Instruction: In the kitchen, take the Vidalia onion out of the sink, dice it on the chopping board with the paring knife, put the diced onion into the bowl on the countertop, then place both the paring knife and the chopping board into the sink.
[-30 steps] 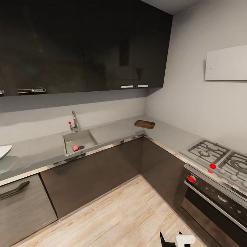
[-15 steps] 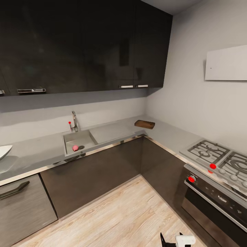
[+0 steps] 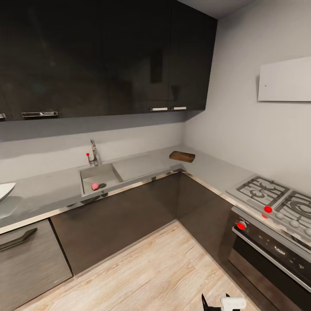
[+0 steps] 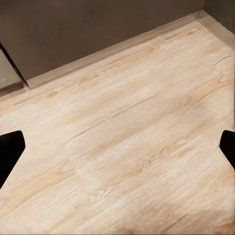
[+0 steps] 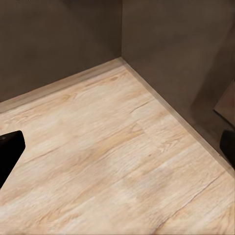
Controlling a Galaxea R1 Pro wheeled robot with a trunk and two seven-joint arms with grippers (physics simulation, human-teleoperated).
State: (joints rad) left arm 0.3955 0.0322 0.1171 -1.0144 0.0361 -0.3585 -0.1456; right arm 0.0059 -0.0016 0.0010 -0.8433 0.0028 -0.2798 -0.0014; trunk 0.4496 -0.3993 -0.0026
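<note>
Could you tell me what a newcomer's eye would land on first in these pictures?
Probably the pink Vidalia onion lying in the grey sink, beside the drain. Next, the brown chopping board in the countertop's far corner, and the red stove knobs at the right.

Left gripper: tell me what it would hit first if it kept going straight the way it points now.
Most likely the wooden floor. The left gripper is open, its dark fingertips wide apart, with bare planks between them. How far off the floor lies is unclear.
</note>
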